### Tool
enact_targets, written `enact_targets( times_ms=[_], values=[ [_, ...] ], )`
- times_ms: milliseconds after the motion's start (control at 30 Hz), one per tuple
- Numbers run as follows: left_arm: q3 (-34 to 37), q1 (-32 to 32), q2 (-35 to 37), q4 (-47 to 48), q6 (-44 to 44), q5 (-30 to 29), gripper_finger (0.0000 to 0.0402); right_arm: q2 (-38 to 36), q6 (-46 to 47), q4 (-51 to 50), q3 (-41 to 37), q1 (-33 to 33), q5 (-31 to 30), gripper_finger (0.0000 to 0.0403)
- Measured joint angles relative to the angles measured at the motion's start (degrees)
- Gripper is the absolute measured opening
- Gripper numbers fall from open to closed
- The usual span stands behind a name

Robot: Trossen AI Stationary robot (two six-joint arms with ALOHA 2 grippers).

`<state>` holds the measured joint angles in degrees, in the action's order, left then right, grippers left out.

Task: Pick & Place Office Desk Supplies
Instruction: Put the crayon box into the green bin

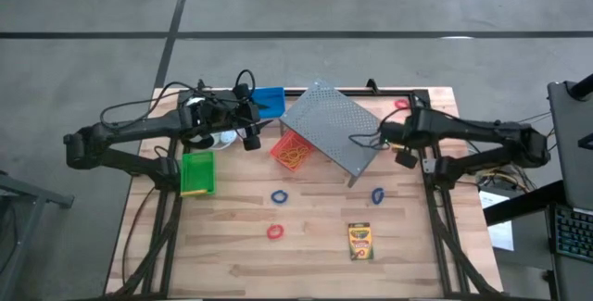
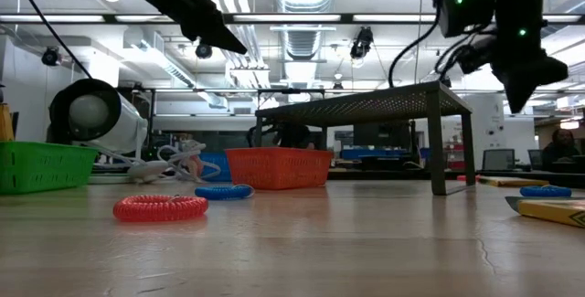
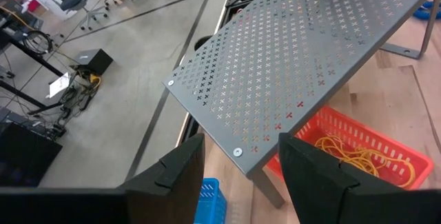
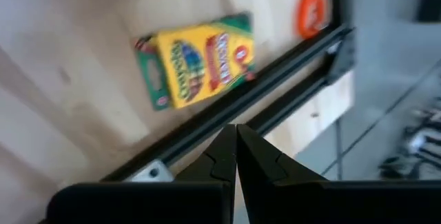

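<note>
Wood tabletop from above: left gripper (image 1: 250, 116) is up at the upper centre-left, jaws apart and empty, between the blue bin (image 1: 270, 101) and the red-orange bin (image 1: 293, 150). Right gripper (image 1: 378, 135) sits at centre-right over the edge of the grey perforated rack (image 1: 332, 127), pinched tight on nothing. Green bin (image 1: 197, 172) waits at the left; two blue ring bands (image 1: 279, 196) and a red ring band (image 1: 274, 232) lie loose in the lower middle, a crayon box (image 1: 359, 241) at lower centre-right.

Low view now: red ring band (image 2: 160, 207) lies left of centre, with the red-orange bin (image 2: 279, 167) behind it; both arms are high off the table.

Left wrist: spread fingers (image 3: 176, 172) frame the rack's corner (image 3: 303, 65) and the red-orange bin (image 3: 358, 148) tucked under it.

Right wrist: closed fingertips (image 4: 236, 151) point past a second crayon box (image 4: 196, 60) by the table's rail.

Risk, I'd say: reaching for that tucked bin could clip the rack, and the closed right gripper would just shove the box
</note>
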<state>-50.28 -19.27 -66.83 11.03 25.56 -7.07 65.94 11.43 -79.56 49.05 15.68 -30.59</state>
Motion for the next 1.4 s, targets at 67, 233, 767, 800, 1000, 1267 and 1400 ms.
enact_targets(
  times_ms=[67,233,767,800,1000,1267,1400],
  values=[
    [0.0,0.0,0.0,0.0,0.0,0.0,0.0189,0.7,3.3,0.6,1.2,-1.1,-2.9,0.0008],
    [0.0,0.0,0.0,0.0,0.0,0.0,0.0189,1.3,2.1,1.0,2.4,-1.0,4.6,0.0008],
    [0.0,0.0,0.0,0.2,-0.1,0.0,0.0189,-7.7,56.2,5.0,5.6,10.6,1.5,0.0008],
    [0.0,0.0,0.0,0.2,-0.1,0.0,0.0189,-8.0,59.3,5.1,5.7,12.6,2.6,0.0008],
    [0.0,0.0,0.0,0.2,-0.5,0.0,0.0189,-5.2,59.8,5.6,3.8,25.5,16.5,0.0008],
    [0.0,0.0,0.0,0.7,-0.5,0.0,0.0189,3.3,53.2,9.0,3.4,38.9,22.0,0.0008],
    [0.0,0.0,0.0,0.7,-0.5,0.0,0.0189,8.7,50.8,14.4,3.4,42.2,27.9,0.0008]
  ],
)
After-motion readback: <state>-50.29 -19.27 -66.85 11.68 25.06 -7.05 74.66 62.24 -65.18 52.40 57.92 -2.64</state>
